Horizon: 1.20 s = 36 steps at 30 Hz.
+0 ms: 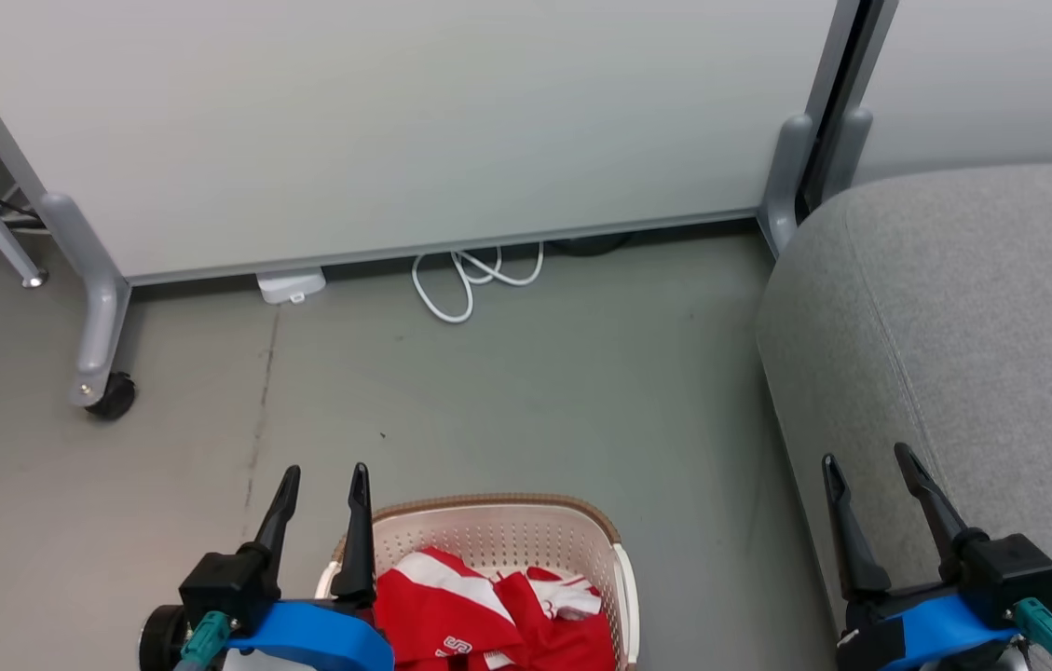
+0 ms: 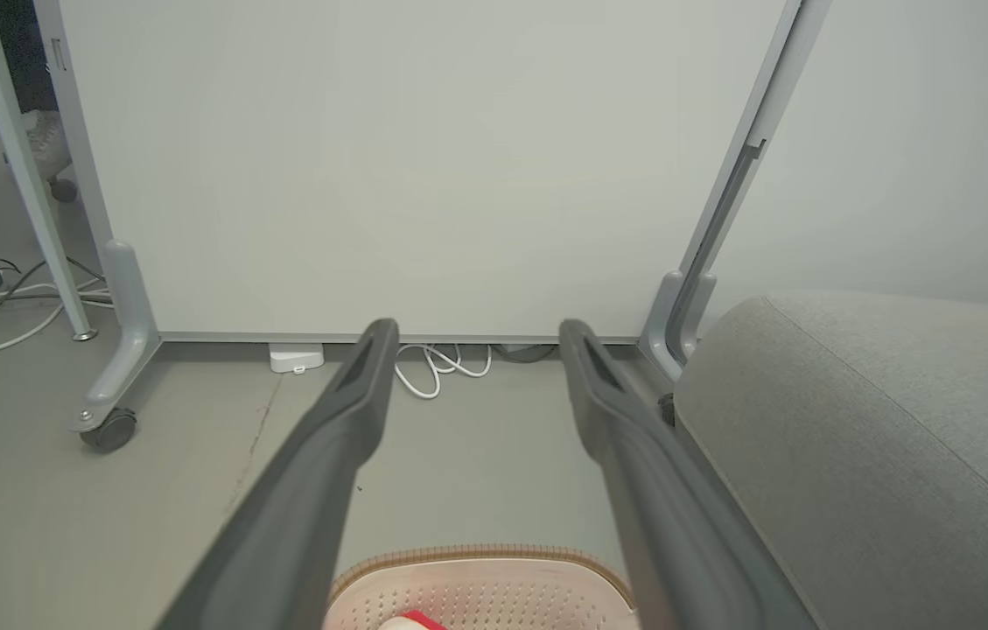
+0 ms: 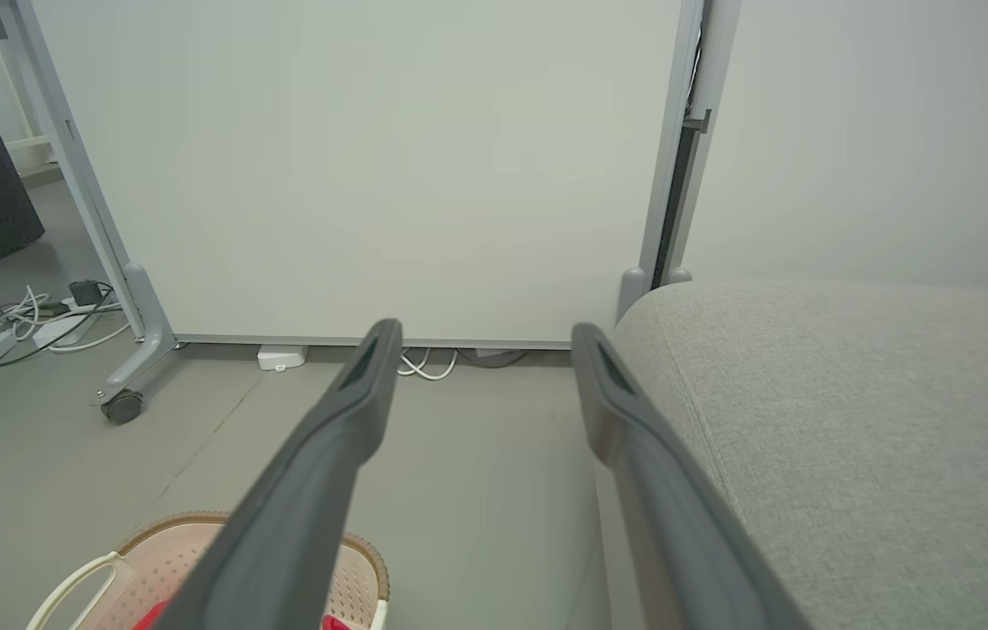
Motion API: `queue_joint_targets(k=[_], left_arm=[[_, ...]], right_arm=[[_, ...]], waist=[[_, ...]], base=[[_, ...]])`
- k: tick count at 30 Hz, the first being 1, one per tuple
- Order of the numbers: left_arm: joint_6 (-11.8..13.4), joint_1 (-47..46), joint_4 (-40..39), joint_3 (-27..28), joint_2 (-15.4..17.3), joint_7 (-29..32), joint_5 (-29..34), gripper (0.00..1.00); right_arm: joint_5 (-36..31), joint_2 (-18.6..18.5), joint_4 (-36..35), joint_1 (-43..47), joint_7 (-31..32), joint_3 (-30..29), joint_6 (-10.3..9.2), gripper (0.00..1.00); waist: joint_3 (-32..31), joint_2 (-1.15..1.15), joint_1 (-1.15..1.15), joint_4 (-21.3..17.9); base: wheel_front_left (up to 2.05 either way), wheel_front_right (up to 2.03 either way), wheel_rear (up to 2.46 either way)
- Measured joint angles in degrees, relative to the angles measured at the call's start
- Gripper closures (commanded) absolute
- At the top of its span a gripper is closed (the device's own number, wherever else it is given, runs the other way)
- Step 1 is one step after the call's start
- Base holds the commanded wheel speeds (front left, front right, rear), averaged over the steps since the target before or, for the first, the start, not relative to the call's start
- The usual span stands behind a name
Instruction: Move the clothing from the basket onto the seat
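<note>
Clothing, two bright red soft fabric garments with white stripes, lies bunched in the cream-white perforated plastic basket with a brown woven-look rim, nearest us on the floor. Our left hand hovers released and empty at the basket's left rim, with the garments just to its right and lower. We judge it best to dip in, pinch a raised fold and lift it clear of the rim. Our right hand, also spread and empty, hangs at the edge of the large light-grey upholstered seat, well apart from the basket.

The head camera looked forward and down from high behind the basket. Both wrist cameras sat lower, just behind the basket, facing the white panel beyond it, which all three views shared.
</note>
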Motion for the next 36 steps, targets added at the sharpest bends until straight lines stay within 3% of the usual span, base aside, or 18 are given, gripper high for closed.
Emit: queue_joint_targets(k=[26, 36], left_arm=[[-1.87, -10.97, 22.43, -7.54, 1.25, -0.01, 10.2, 0.0], [-2.52, -19.08, 29.67, -11.61, 3.39, 0.0, 14.3, 0.0]], right_arm=[[0.19, -0.05, -3.67, -8.76, -0.26, 1.85, 0.05, 0.0], [2.66, -0.08, -4.79, -12.29, -0.77, 2.52, 0.05, 0.0]], waist=[[22.04, 0.0, 0.01, -4.63], [32.73, 0.0, 0.01, -7.48]], base=[[0.0, 0.0, 0.0], [0.0, 0.0, 0.0]])
